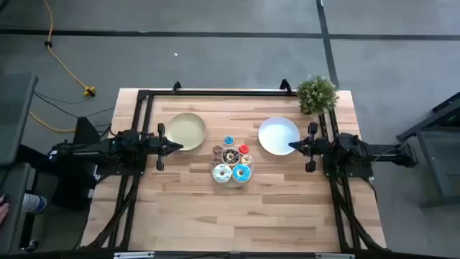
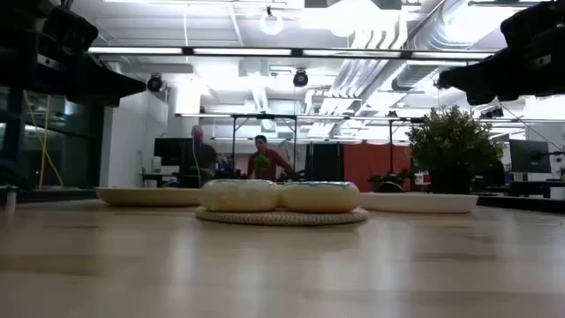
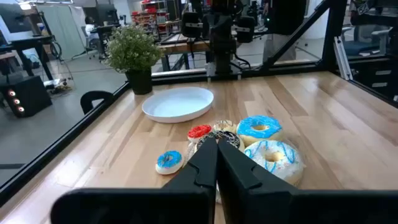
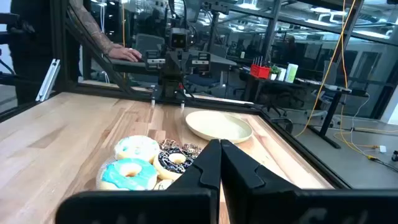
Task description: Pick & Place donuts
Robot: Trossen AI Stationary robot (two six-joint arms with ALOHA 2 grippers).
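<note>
Wood table (image 1: 287,194), smooth, matt; glossy iced donuts (image 1: 231,164); woven mat (image 2: 282,216) rough.

Wood table (image 1: 187,216) w/ black frame is carrying a tan plate (image 1: 187,130) at left, white plate (image 1: 277,134) at right, potted plant (image 1: 316,93) at far right corner. Betw. plates a woven mat (image 1: 231,175) is sitting mid-table; small blue donut (image 1: 228,141) is lying just beyond it.

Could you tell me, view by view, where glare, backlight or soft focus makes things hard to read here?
Low view: bright ceiling lights backlight the scene, the donuts read pale, the near table is soft. High view: even light, no glare. Left wrist view: the left gripper is a dark silhouette. Right wrist view: the right gripper likewise.
</note>
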